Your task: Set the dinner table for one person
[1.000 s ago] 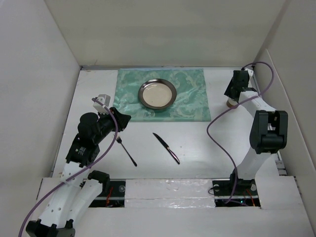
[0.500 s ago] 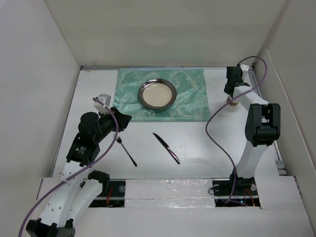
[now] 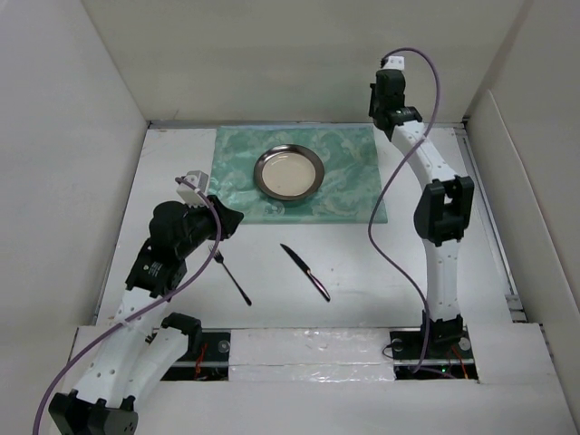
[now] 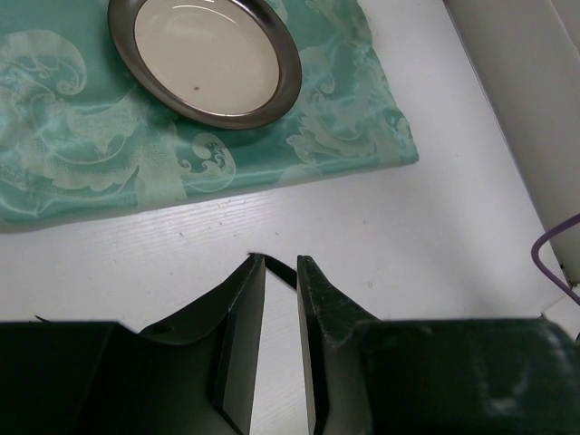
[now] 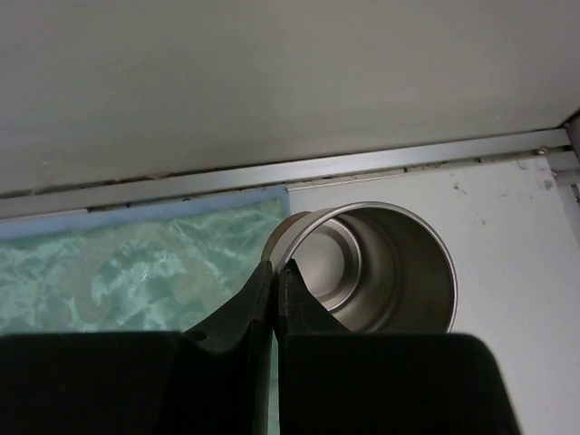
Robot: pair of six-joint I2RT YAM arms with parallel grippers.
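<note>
Step in hand: by the look of it, carrying the steel cup (image 5: 399,263) to a spot by the placemat (image 3: 344,172).
Right fingers (image 5: 249,308): clenched on the cup's rim, holding it tilted over the mat's far right corner.
Doing it well: keep the pinch firm, lower straight, seat the base flat, let go only once standing.
Left fingers (image 4: 240,308): slightly parted, grasping nothing, hovering by the fork (image 3: 233,276).
Table (image 3: 381,263): white, beneath everything, walled by upright white panels.
Around: dark-rimmed plate (image 3: 288,172) centred on the mat; fork and knife (image 3: 305,272) slanted on bare table, apart.
In the way: back panel close behind; mat edge, likely to tip a base set half across it.
</note>
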